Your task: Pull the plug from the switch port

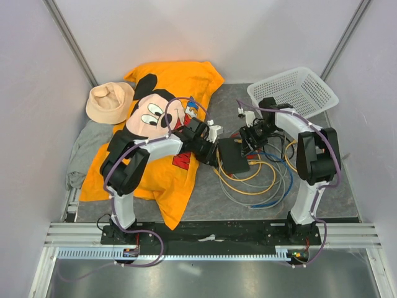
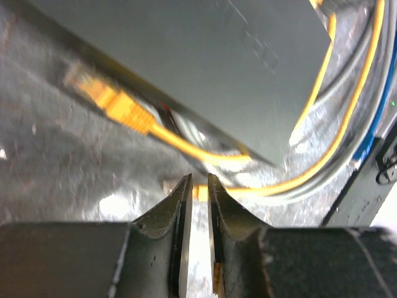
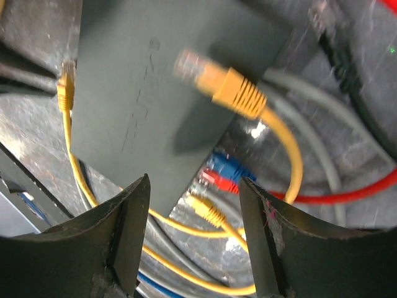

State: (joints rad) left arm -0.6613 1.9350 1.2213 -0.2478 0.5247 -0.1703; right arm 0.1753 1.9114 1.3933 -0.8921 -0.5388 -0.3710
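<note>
The switch [image 1: 233, 156] is a flat black box on the grey mat; it also shows in the left wrist view [image 2: 205, 62] and the right wrist view [image 3: 136, 93]. My left gripper [image 1: 214, 159] [image 2: 198, 181] is at its left edge, shut to a narrow slit with nothing in it. A yellow cable [image 2: 291, 183] crosses just beyond the tips. A loose yellow plug [image 2: 118, 107] lies by the switch's edge. My right gripper [image 1: 251, 143] [image 3: 193, 183] is open and empty over the port edge. A blurred yellow plug [image 3: 226, 85] hangs free above the switch. Blue [image 3: 231, 167], red [image 3: 214, 181] and yellow [image 3: 208, 212] plugs sit at the ports.
Coils of yellow, grey and blue cable [image 1: 257, 181] lie right of the switch. A white mesh basket [image 1: 294, 90] stands at the back right. An orange Mickey shirt [image 1: 167, 180], a beige hat [image 1: 108, 102] and a grey cloth [image 1: 80, 152] cover the left side.
</note>
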